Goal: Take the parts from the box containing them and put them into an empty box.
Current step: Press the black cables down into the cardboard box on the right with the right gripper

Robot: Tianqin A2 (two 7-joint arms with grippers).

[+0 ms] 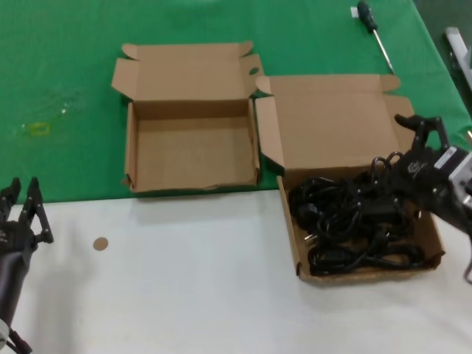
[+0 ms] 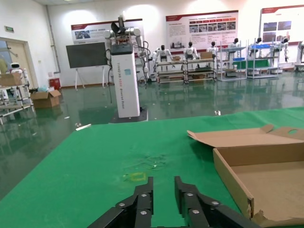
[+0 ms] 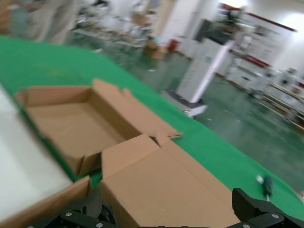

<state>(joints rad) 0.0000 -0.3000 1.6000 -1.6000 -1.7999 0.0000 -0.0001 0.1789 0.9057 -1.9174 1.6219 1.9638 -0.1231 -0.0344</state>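
The box containing the parts [image 1: 431,254] lies open at the right, its tall lid panel [image 1: 332,125] folded back. The parts [image 1: 354,221], tangled black power cords, fill its floor. My right gripper [image 1: 398,147] hangs open over the far right part of that box, just above the cords, with nothing between its fingers. In the right wrist view its fingertips [image 3: 256,211] are spread wide in front of the lid panel [image 3: 161,185]. The empty box [image 1: 192,158] sits to the left, its floor bare. My left gripper [image 1: 22,195] is parked at the near left, open by a narrow gap.
A screwdriver [image 1: 372,29] lies on the green cloth [image 1: 59,88] at the far right. A small brown disc [image 1: 100,243] rests on the white tabletop near my left arm. The two boxes nearly touch side by side. A metal fixture [image 1: 457,44] stands at the right edge.
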